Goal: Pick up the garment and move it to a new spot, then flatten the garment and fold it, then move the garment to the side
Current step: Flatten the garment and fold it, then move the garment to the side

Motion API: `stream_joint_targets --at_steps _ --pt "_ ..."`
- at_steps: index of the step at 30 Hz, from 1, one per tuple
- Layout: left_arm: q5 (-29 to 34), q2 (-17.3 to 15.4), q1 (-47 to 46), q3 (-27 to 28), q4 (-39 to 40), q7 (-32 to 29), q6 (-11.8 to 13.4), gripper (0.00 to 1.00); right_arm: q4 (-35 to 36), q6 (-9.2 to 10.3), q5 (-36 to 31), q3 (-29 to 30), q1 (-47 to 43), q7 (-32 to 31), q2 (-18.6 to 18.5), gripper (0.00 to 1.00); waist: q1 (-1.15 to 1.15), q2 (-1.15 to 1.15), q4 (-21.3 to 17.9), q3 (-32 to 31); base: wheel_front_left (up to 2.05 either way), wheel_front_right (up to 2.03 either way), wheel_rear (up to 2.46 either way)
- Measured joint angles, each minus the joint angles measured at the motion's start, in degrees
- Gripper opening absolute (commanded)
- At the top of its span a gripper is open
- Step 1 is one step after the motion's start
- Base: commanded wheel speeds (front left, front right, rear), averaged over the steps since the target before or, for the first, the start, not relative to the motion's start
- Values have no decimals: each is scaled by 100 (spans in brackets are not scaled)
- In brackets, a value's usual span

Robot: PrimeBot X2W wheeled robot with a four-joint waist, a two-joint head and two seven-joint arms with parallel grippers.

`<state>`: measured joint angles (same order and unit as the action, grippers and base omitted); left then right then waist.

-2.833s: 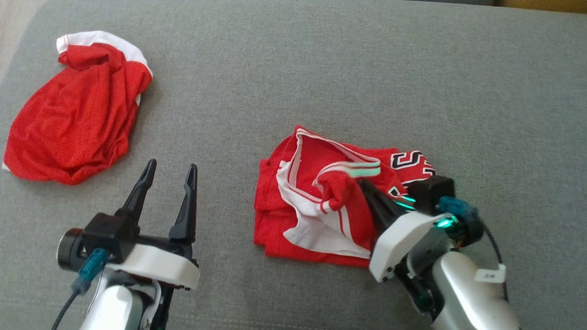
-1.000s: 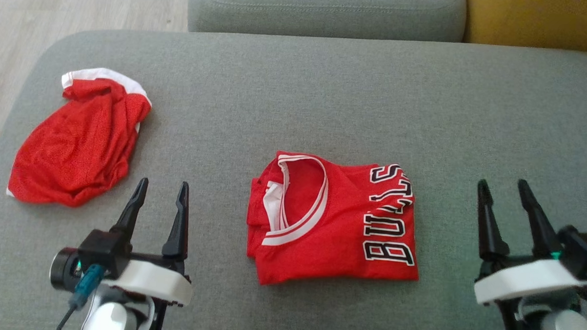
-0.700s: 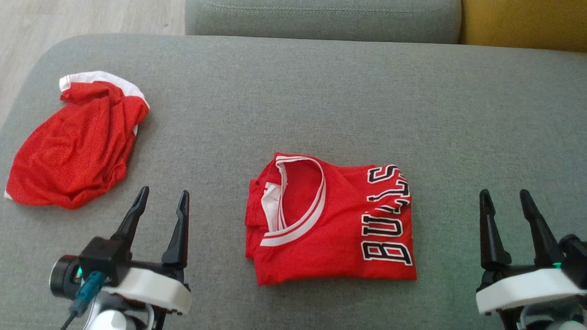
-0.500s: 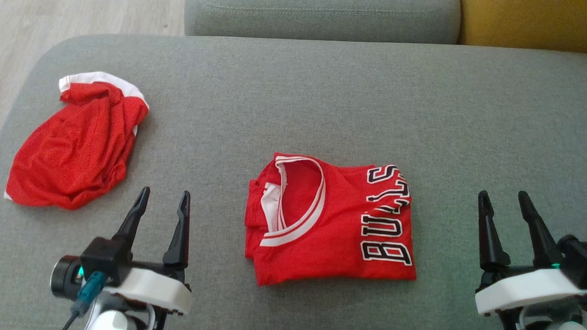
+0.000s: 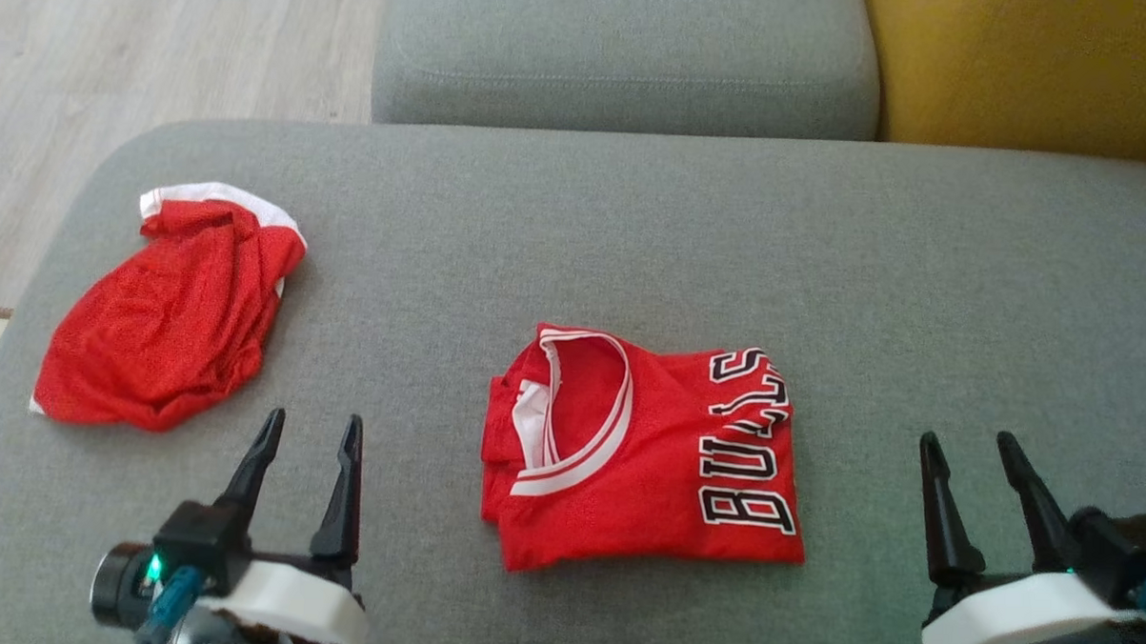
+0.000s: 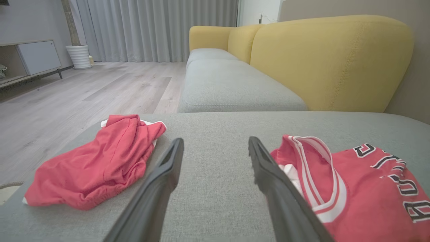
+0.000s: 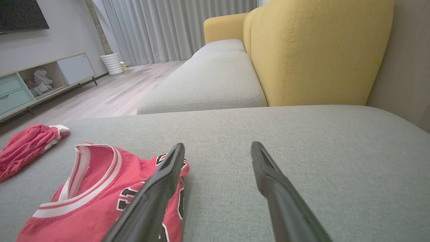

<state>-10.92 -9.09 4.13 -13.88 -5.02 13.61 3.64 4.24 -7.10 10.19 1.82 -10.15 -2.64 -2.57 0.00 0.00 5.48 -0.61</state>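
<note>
Grey cushion [image 5: 633,229]: your left gripper [image 5: 313,418] and right gripper [image 5: 966,439] gape empty, jersey [image 5: 644,477] between them, red cloth [image 5: 168,317] beyond the left.

The red jersey [image 5: 644,458] before me lies folded into a flat, tidy rectangle on the grey cushion [image 5: 633,229], near the middle of its front half. Its white-striped neckline faces up on the side toward the cushion's left end. Black-and-white lettering runs along the jersey's right edge.
</note>
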Motion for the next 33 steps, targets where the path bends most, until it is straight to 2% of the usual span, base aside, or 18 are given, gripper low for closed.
stream_joint_targets --at_steps 11,33 --pt "-32 -125 177 -7 103 -90 73 100 134 0 -19 -35 -120 -92 5 100 0 0 -5 -160 0 0 0" --pt "-135 -149 181 -49 113 -138 141 100 172 0 -19 -69 -134 -141 7 100 0 0 15 -122 0 0 0"
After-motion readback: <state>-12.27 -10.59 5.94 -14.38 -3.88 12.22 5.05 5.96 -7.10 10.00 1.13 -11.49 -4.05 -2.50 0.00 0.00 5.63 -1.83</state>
